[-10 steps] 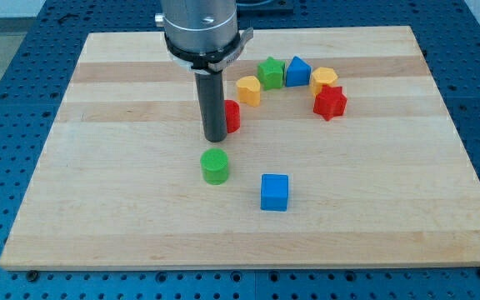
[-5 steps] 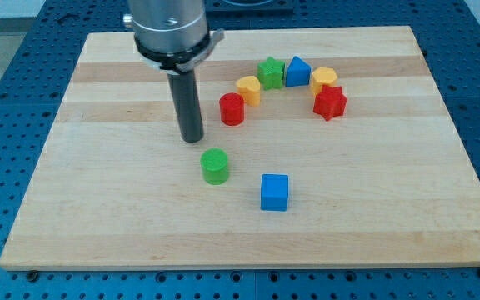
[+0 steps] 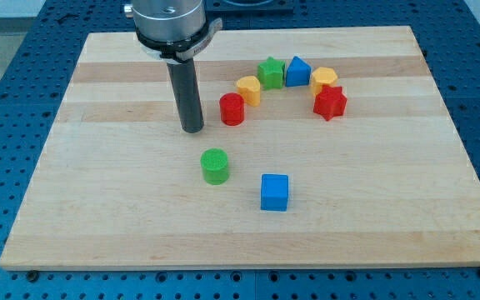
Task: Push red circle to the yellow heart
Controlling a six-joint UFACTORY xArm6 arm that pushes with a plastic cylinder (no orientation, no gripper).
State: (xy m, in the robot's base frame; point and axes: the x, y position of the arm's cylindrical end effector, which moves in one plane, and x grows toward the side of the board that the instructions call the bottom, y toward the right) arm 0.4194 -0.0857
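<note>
So the red circle (image 3: 232, 109) is a short round cylinder standing upright on the wooden board (image 3: 98, 208), flat face up. Being round, it has no long axis across the board and doesn't really point anywhere; its only axis runs straight up. It sits just below and to the view's left of the yellow heart (image 3: 249, 89), very close, though I can't tell if they actually touch. My tip (image 3: 192, 130) is down at the board to the view's left of the red circle and slightly lower, near it but with a clear strip of wood between them. There are no fingers here, just a plain dark rod, so nothing spread or pinching, and it isn't touching any block. The green star (image 3: 270, 72), blue block (image 3: 297, 72), another yellow block (image 3: 324, 79) and red star (image 3: 330, 102) curve off to the view's right. A green cylinder (image 3: 215, 166) and blue cube (image 3: 274, 192) sit lower down, well apart from the tip.
</note>
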